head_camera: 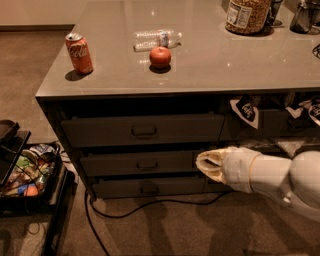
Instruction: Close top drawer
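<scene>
The top drawer (pixel 144 131) is a wide dark grey front with a small central pull handle, just under the countertop (pixel 200 75). A dark gap shows above the front and its inner floor is hidden. Two similar drawers sit below it. My gripper (pixel 207 165) is at the end of a white arm coming in from the right. It is in front of the right end of the middle drawer (pixel 140 164), below and to the right of the top drawer's handle, with nothing seen in it.
On the counter are a red cola can (pixel 79 52), a lying water bottle (pixel 156 40), a red apple (pixel 160 57) and a jar (pixel 247 15). Snack bags (pixel 246 110) hang in the open shelf at right. A black cart (pixel 25 170) stands left; a cable (pixel 150 202) lies on the carpet.
</scene>
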`<control>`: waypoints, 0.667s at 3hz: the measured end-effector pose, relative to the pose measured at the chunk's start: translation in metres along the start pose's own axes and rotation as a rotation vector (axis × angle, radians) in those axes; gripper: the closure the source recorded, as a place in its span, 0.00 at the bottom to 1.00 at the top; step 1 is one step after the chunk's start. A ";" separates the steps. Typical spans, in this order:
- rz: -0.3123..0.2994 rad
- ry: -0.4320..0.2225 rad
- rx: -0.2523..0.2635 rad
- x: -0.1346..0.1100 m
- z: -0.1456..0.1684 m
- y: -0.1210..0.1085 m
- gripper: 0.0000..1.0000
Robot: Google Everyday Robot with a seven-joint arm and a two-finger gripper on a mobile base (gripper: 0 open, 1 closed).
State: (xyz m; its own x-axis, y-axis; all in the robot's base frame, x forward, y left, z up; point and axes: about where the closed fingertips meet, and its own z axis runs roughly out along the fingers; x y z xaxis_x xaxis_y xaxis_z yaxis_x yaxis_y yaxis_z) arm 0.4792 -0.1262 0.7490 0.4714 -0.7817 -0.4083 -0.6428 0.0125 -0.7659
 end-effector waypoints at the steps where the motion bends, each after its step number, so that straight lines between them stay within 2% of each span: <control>1: -0.010 0.028 0.039 0.005 -0.022 0.000 0.81; 2: -0.006 0.030 0.038 0.006 -0.022 0.000 0.58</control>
